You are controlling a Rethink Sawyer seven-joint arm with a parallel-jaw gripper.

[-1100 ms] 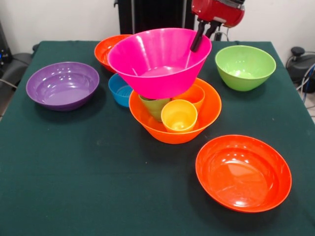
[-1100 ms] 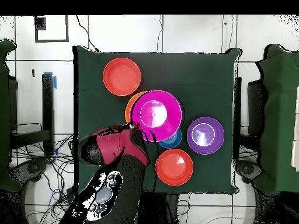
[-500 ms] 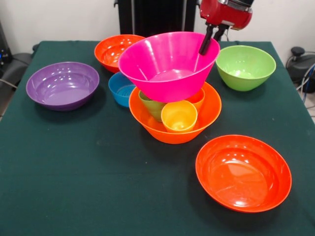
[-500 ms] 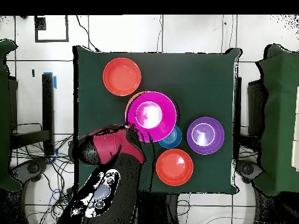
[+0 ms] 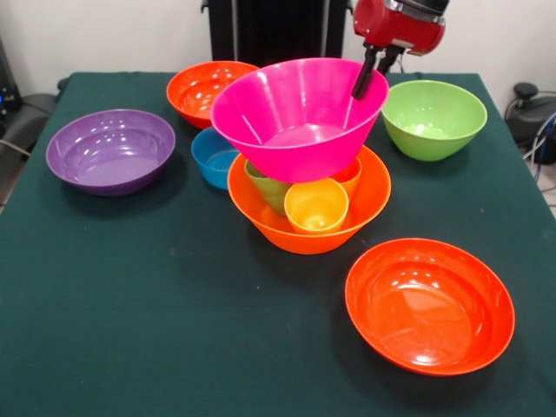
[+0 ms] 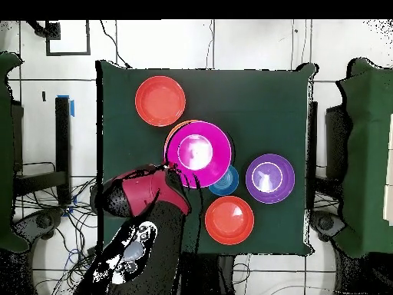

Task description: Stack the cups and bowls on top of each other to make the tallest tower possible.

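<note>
Gripping the pink bowl (image 5: pixel 295 117) by its far rim, our claw (image 5: pixel 371 71) is holding it tilted over the three cups (image 5: pixel 315 204) sitting inside the light orange bowl (image 5: pixel 372 195). We are seeing the purple bowl (image 5: pixel 110 149), blue bowl (image 5: pixel 211 156), green bowl (image 5: pixel 433 117) and two red-orange bowls (image 5: pixel 429 306) lying spread around on the worktop (image 5: pixel 156 304).

Large pink bowl (image 5: pixel 300 117) upright, tilted slightly, held above green cup (image 5: pixel 271 188), yellow cup (image 5: pixel 316 205) and orange cup (image 5: pixel 348 173), all inside light orange bowl (image 5: pixel 308 228). Around this pile sit purple bowl (image 5: pixel 110 150), blue bowl (image 5: pixel 214 157), lime bowl (image 5: pixel 433 118). Two red-orange bowls (image 5: pixel 429 305) upright, well apart.
</note>
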